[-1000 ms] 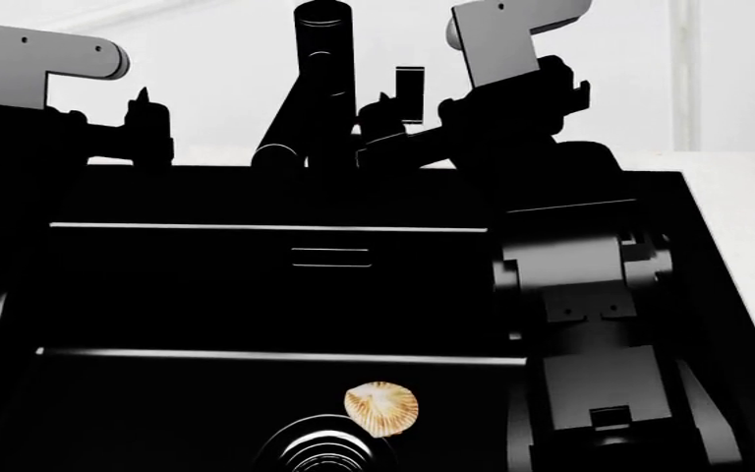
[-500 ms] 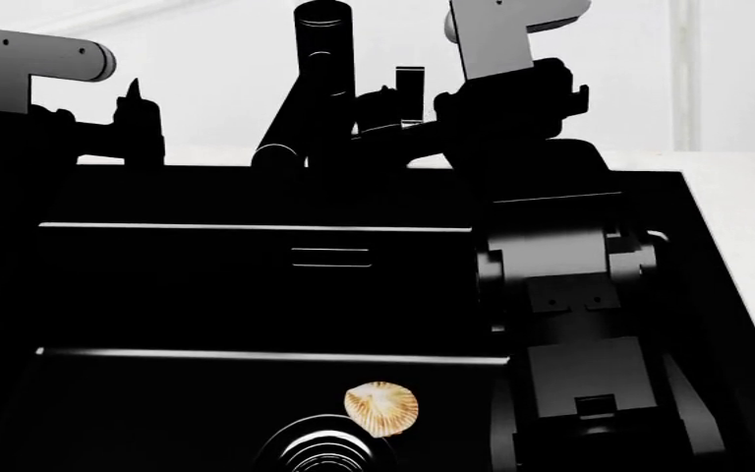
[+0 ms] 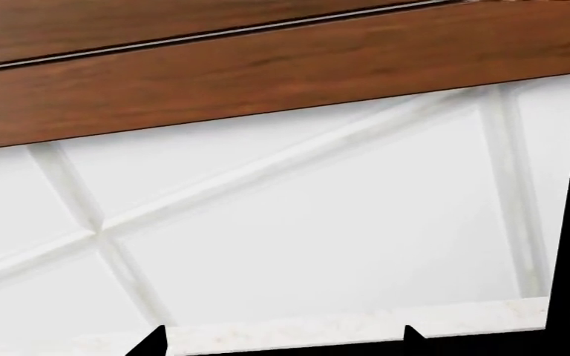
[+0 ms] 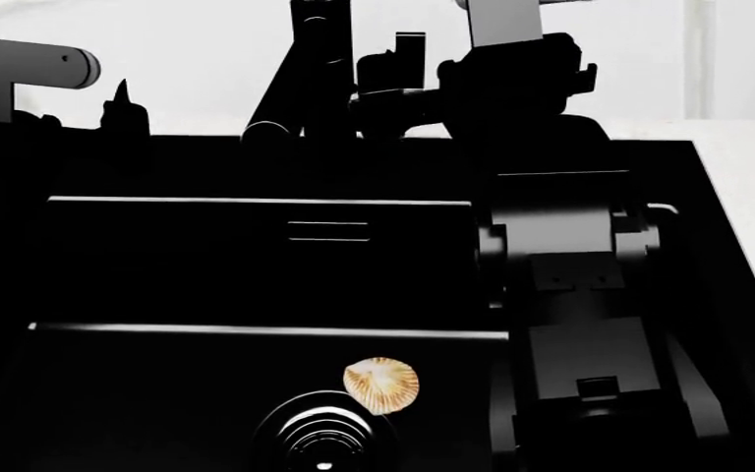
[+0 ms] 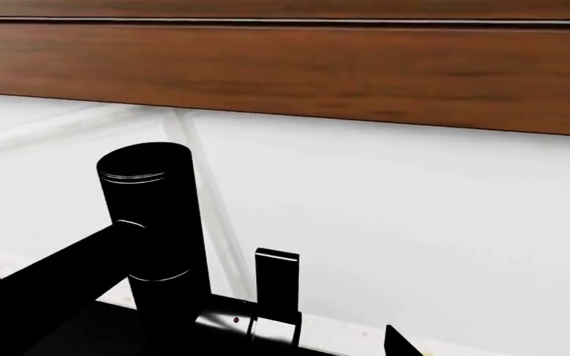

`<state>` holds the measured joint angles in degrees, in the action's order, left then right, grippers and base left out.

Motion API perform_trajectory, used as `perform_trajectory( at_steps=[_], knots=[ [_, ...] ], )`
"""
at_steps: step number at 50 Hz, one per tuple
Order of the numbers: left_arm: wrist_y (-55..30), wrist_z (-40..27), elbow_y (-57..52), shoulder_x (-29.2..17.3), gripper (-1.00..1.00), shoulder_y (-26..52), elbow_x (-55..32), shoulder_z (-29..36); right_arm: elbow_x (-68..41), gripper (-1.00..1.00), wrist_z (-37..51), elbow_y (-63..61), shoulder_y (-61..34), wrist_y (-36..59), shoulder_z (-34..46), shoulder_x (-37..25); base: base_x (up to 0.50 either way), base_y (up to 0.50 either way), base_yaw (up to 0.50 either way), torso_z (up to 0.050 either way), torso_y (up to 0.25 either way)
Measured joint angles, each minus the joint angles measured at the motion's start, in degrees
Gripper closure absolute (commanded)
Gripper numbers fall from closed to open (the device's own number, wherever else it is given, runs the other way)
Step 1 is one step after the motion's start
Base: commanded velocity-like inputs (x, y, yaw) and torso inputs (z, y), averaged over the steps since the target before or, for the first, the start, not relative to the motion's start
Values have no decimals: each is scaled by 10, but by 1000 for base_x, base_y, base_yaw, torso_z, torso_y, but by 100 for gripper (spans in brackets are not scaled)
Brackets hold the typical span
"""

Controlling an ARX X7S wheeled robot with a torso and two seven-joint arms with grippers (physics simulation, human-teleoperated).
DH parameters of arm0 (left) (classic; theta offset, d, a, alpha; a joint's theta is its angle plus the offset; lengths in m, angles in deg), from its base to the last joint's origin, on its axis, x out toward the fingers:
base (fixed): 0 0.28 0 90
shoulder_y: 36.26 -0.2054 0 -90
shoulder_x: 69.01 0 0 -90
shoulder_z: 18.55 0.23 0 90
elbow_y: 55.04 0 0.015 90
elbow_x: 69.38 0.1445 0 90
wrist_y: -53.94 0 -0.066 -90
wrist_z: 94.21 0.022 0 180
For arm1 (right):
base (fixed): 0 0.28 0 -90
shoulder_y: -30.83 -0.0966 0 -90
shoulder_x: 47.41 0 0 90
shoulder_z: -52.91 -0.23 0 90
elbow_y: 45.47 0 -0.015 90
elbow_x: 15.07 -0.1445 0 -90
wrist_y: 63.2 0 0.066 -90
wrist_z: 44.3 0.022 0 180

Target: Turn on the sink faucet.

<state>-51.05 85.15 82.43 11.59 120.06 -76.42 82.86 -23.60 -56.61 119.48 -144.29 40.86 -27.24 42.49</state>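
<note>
matte black sink faucet (image 5: 156, 222), glossy black sink (image 4: 220, 265), seemingly tan ribbed shell (image 4: 381, 383)

A wooden cabinet front (image 3: 265, 67) runs above a white tiled wall (image 3: 315, 237) with pale diagonal seams. Below lies a marble-look counter edge (image 3: 295, 332), where two dark points, possibly fingertips (image 3: 151, 340), poke up.

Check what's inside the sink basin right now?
In the sink: a tan scallop shell beside the ringed drain, and an overflow slot on the back wall. The right arm hides the basin's right side.
</note>
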Motion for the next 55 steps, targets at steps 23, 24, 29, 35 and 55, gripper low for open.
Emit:
perform_trajectory(
  at_steps=[23,24,29,35,55],
  knots=[
    [-44,-2,-81,-10,-100,-26,-11,2,-23,-100,-2,0,-20,-11,24,0,0,0,0,1,-69],
    [-45,-2,-82,-10,-100,-26,-12,2,-23,-100,-2,0,-20,-12,24,0,0,0,0,0,0],
    [-46,-2,-82,-11,-100,-28,-14,2,-24,-100,-2,0,-21,-15,28,0,83,0,0,0,0],
    [-48,-2,-82,-12,-100,-28,-16,2,-31,-100,-3,0,-18,-17,40,0,329,0,0,0,0],
    [-52,-3,-85,-14,-100,-34,-20,6,-55,-100,-3,0,-4,-15,66,0,148,0,0,0,0]
  ],
)
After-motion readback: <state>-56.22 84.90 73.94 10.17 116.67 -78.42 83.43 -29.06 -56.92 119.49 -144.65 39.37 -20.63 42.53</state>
